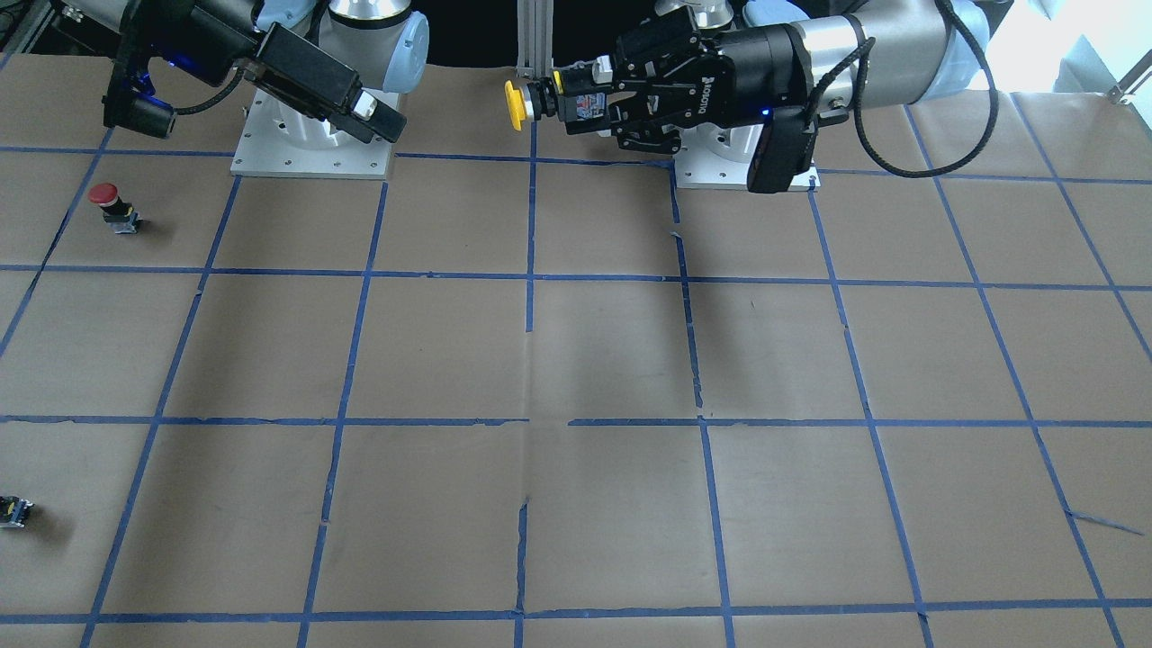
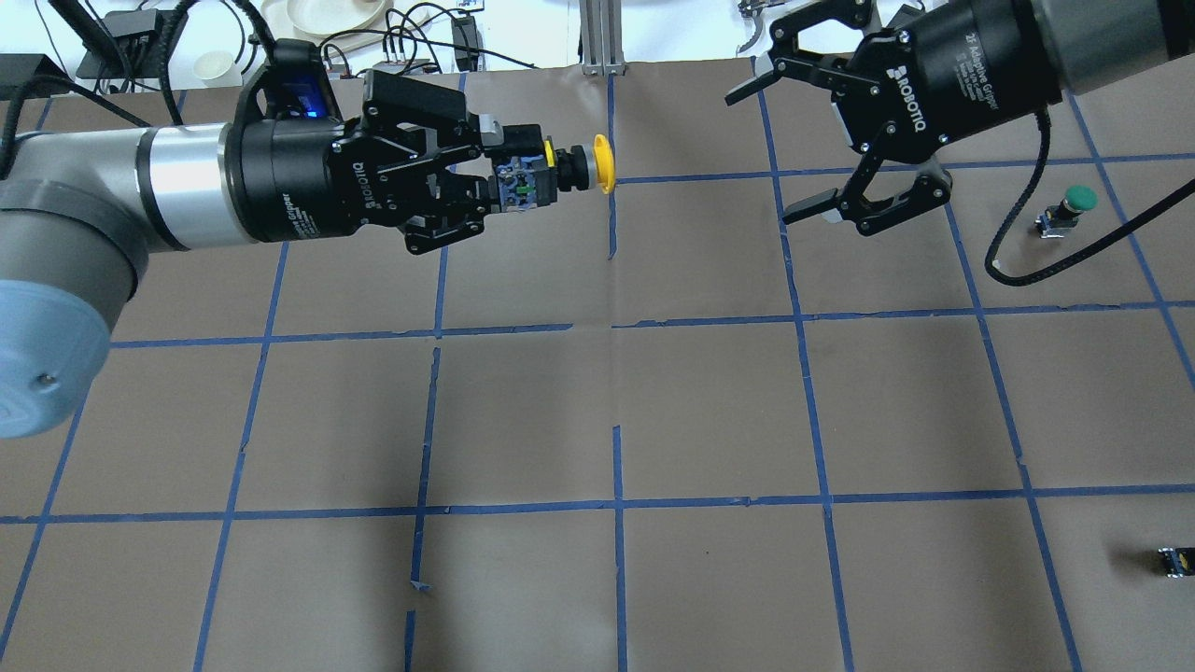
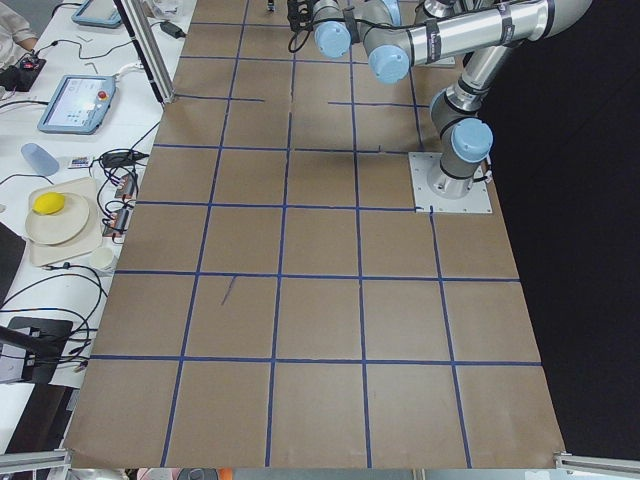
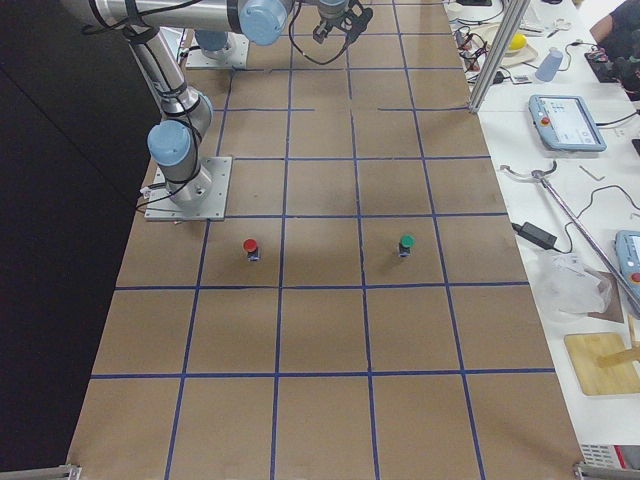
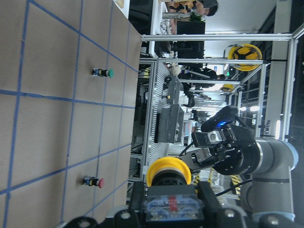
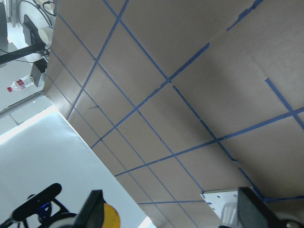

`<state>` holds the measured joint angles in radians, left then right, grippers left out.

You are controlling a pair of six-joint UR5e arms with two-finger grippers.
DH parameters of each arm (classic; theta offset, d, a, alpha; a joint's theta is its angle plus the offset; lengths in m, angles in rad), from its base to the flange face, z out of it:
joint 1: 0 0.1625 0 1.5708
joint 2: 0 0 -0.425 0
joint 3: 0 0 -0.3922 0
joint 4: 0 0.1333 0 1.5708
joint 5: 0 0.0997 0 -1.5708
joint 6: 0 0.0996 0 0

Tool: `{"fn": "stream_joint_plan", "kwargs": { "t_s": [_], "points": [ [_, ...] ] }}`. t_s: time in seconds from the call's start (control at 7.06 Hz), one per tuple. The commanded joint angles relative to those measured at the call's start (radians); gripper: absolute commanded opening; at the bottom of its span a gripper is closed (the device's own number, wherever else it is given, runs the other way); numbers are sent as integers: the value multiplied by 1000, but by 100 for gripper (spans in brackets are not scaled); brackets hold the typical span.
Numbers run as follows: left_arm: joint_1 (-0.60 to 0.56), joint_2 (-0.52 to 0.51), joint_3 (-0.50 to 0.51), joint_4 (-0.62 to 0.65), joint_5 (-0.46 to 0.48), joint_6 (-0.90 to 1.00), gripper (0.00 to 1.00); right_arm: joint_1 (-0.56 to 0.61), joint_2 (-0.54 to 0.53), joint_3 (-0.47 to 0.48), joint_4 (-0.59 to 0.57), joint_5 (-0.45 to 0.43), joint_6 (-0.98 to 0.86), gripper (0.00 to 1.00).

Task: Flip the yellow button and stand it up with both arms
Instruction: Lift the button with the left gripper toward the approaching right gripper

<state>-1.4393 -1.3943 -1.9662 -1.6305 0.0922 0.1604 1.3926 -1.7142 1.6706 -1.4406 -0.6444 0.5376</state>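
Observation:
The yellow button [image 2: 605,164] hangs in the air, lying sideways. My left gripper [image 2: 504,182] is shut on its grey-black contact block, and the yellow cap points toward my right arm. The front-facing view shows the same grip, with the cap [image 1: 515,105] sticking out of the left gripper [image 1: 565,99]. In the left wrist view the cap [image 5: 168,173] sits between the fingers. My right gripper [image 2: 767,155] is open and empty, a short way from the cap and level with it. In the right wrist view the cap [image 6: 110,219] peeks in beside one finger.
A red-capped button [image 1: 109,203] and a green-capped button [image 2: 1070,207] stand on the brown table [image 2: 709,401] on my right side. The tiny dark block with a yellow spot [image 2: 1176,560] at the top view's right edge is the red-capped button's base. Cables and dishes lie beyond the table's far edge.

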Motion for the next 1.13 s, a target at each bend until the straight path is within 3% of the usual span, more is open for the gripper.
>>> {"fn": "stream_joint_plan", "kwargs": {
  "t_s": [0.0, 0.99],
  "points": [
    [-50, 20, -22, 6, -75, -39, 7, 9, -2, 4, 0, 122, 135, 100],
    [-53, 11, -34, 8, -78, -71, 7, 80, -13, 20, 17, 126, 316, 96]
  ]
}}
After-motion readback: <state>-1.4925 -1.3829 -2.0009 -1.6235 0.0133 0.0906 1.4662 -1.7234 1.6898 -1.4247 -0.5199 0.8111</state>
